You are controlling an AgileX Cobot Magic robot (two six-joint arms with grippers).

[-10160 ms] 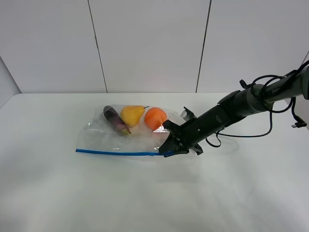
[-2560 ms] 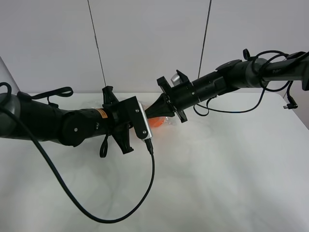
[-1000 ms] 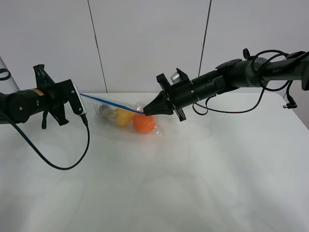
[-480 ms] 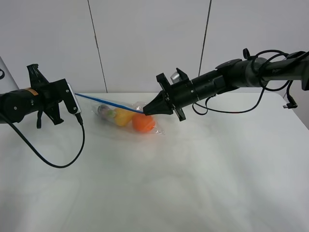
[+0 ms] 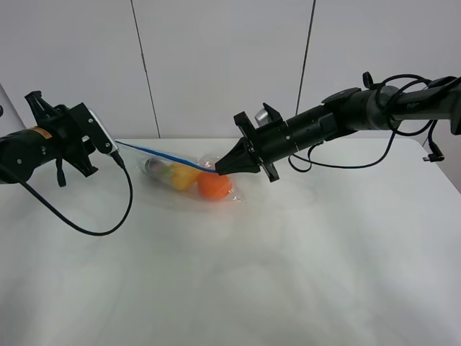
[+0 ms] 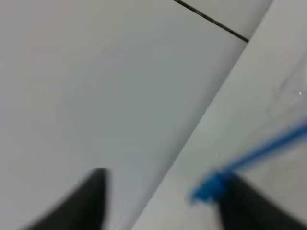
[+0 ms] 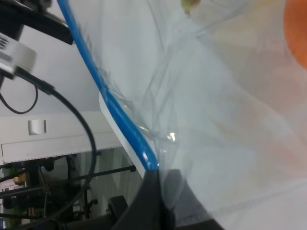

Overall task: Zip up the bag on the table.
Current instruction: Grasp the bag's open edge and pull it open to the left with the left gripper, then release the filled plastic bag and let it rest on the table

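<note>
On the table (image 5: 302, 274), the bag (image 5: 189, 173) lay with its taut blue strip (image 5: 162, 153) lifted.
Right gripper (image 5: 220, 167) clamped one end; left gripper (image 6: 163, 179) gaped beside the other.

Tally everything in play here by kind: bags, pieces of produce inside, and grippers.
bag: 1
produce in it: 3 (orange, pear, eggplant, only dimly seen through the plastic)
grippers: 2 (left gripper, right gripper)
Total: 6
</note>
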